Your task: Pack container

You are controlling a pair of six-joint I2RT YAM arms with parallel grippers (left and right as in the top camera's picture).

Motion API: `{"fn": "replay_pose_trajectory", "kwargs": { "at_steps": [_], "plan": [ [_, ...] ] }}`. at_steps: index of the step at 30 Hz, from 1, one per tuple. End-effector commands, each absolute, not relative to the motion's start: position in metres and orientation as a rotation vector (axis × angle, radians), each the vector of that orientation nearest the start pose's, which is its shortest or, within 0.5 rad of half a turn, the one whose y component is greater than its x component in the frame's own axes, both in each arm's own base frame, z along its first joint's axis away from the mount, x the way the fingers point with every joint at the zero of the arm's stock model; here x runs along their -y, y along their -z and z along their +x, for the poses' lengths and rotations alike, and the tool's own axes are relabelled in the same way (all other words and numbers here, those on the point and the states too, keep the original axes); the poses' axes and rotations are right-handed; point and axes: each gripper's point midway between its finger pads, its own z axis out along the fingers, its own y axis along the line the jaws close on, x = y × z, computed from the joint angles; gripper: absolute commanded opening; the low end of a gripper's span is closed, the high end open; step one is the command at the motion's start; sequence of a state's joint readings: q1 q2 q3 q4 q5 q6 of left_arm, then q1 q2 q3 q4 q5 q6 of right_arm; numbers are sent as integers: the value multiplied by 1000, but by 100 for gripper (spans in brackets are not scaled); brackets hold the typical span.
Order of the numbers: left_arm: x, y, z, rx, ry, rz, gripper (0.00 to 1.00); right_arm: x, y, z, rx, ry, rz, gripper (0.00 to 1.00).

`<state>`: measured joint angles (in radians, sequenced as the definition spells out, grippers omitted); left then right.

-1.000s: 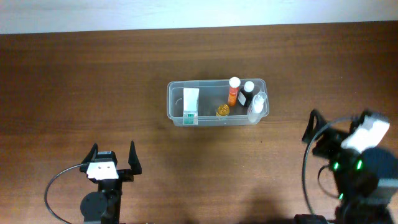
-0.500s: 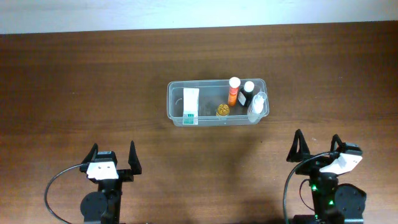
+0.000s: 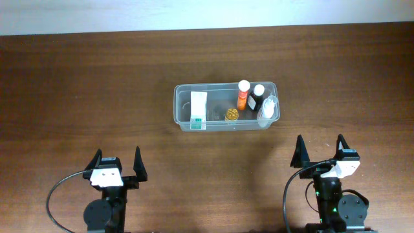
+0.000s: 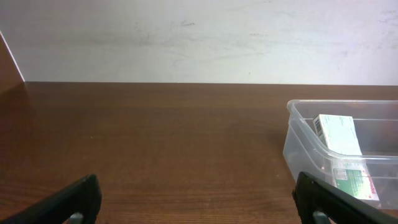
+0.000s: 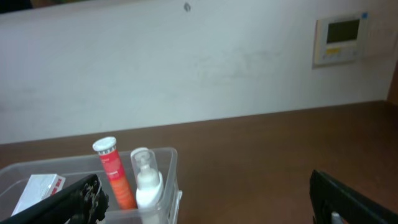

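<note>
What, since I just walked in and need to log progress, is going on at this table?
Nothing is being handled. The left pincer and right pincer both sit open and empty near the front edge of the table, apart from the container. It holds a white-and-green box, an orange tube, a dark bottle, a clear bottle and a small gold-lidded jar.

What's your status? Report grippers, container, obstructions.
Left gripper open, empty. Right gripper open, empty. Container upright, box and bottles inside. Path to it unobstructed.
</note>
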<state>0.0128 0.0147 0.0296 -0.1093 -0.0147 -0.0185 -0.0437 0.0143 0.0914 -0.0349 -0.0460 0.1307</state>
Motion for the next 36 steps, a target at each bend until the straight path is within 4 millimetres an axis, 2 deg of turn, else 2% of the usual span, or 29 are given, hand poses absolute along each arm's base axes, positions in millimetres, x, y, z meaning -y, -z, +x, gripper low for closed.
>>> {"fn": "replay_pose_trajectory", "kwargs": {
  "at_steps": [1, 11, 17, 23, 36],
  "plan": [
    [-5, -157, 245, -1661, -15, -20, 99, -2, -203, 243, -1508, -113, 69, 98],
    [-5, -157, 245, -1661, -14, -20, 99, -2, -184, 246, -1533, -115, 69, 98],
    [-5, -157, 245, -1661, -14, -20, 99, -2, -183, 247, -1539, -115, 69, 98],
    [-5, -157, 245, -1661, -15, -20, 99, -2, -157, 246, -1643, -110, 73, 98],
    [-5, -157, 245, -1661, -15, -20, 99, -2, -157, 246, -1642, -98, 67, 98]
  ]
}}
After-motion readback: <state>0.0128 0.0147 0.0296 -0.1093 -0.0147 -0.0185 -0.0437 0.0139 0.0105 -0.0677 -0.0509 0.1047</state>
